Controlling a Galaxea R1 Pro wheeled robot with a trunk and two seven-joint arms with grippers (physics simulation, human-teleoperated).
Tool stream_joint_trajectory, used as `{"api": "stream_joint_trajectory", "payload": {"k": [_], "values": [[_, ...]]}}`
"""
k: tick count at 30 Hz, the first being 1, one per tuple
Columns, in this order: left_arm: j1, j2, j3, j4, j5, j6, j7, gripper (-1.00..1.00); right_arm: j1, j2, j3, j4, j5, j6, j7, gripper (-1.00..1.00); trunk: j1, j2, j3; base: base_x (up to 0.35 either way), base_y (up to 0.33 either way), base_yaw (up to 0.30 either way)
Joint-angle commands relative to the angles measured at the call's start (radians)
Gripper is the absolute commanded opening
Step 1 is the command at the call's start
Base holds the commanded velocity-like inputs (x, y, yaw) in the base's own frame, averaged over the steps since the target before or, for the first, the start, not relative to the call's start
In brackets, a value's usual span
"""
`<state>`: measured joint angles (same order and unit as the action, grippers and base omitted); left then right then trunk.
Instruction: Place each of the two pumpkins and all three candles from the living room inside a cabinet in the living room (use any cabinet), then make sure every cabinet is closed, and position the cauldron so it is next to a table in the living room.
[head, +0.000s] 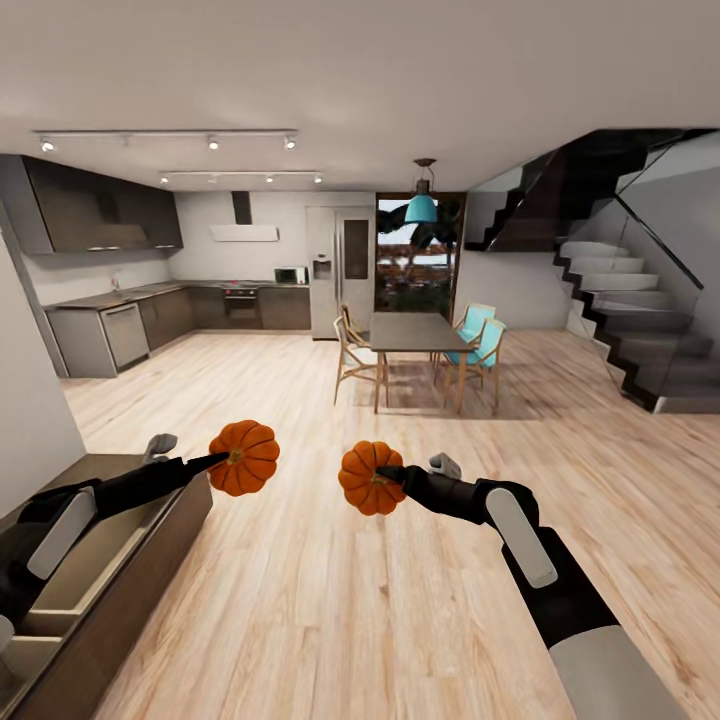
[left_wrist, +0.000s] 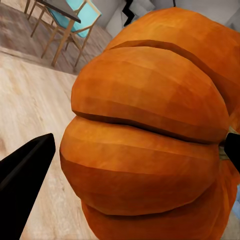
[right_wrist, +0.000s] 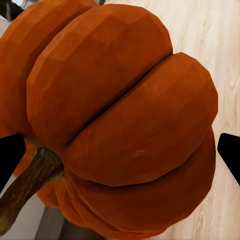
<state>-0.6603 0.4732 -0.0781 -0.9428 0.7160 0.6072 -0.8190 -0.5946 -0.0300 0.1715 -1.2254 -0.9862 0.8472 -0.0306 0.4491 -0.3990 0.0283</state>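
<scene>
Each of my grippers holds an orange ribbed pumpkin up over the wooden floor. My left gripper (head: 228, 458) is shut on one pumpkin (head: 246, 457), which looms large between the black fingers in the left wrist view (left_wrist: 150, 130). My right gripper (head: 388, 475) is shut on the other pumpkin (head: 369, 478), whose brown stem shows in the right wrist view (right_wrist: 120, 115). The dark brown cabinet (head: 130, 580) lies low at the left under my left arm, with open drawers showing pale insides. The candles and the cauldron are out of view.
A dining table (head: 415, 332) with wooden and turquoise chairs stands ahead in the middle. Grey kitchen cupboards (head: 120, 330) and a fridge (head: 338, 270) line the far left and back. A staircase (head: 620, 320) rises at the right. A white wall (head: 25, 400) borders the left.
</scene>
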Motion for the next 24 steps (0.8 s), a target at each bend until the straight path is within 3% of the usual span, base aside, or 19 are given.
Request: {"api": "stream_joint_trajectory", "payload": {"k": [1,13,24], "values": [[-0.001,0.001,-0.002,0.000,0.016,0.009,0.000,-1.00,-0.001,-0.001,0.001,-0.001,-0.014,0.001,-0.003,-1.00,0.001,-0.001,0.000,0.330,-0.083,0.000],[-0.001,0.001,-0.002,-0.001,0.016,0.009,0.000,-1.00,-0.001,-0.001,-0.004,0.000,-0.014,0.001,-0.003,-1.00,0.001,-0.001,0.000,0.328,-0.086,0.000],[-0.001,0.001,-0.002,0.000,0.016,0.009,0.000,-1.00,0.001,-0.001,-0.042,0.000,-0.014,0.001,-0.002,-1.00,0.001,-0.001,0.000,0.326,-0.088,0.000]]}}
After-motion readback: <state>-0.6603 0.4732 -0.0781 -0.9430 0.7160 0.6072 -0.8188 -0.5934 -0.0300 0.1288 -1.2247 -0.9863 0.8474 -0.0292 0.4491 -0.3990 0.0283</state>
